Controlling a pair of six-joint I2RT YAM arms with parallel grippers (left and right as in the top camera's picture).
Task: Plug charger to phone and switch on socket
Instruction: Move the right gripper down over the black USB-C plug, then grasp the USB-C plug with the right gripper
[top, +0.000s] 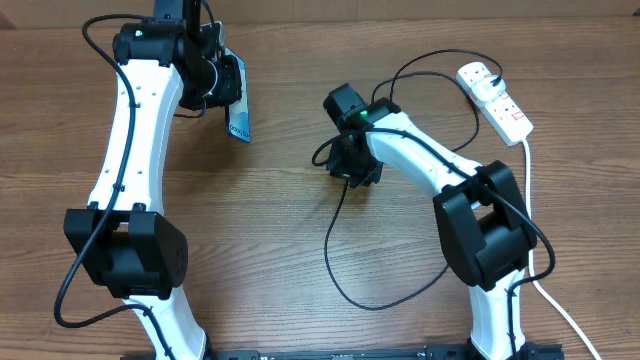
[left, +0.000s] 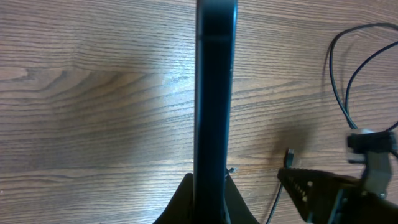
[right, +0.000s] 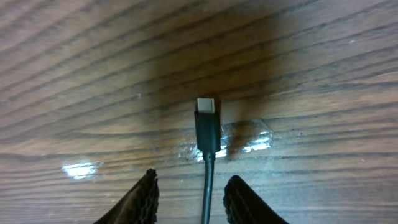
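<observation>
My left gripper (top: 228, 92) is shut on the phone (top: 238, 122), which it holds on edge above the table at the back left, its light-blue screen partly showing. In the left wrist view the phone (left: 215, 93) stands edge-on between my jaws (left: 210, 202). The charger is a thin black cable (top: 340, 255) looping across the table to a white plug (top: 478, 74) in the socket (top: 503, 108). My right gripper (top: 352, 172) is low over the table. Its fingers (right: 189, 193) are open on either side of the cable, with the connector (right: 207, 124) lying just ahead of them.
The socket's thick white lead (top: 545, 290) runs down the right edge of the table. The right gripper (left: 329, 190) and cable loops (left: 348, 81) show at the right of the left wrist view. Bare wood lies between the two arms.
</observation>
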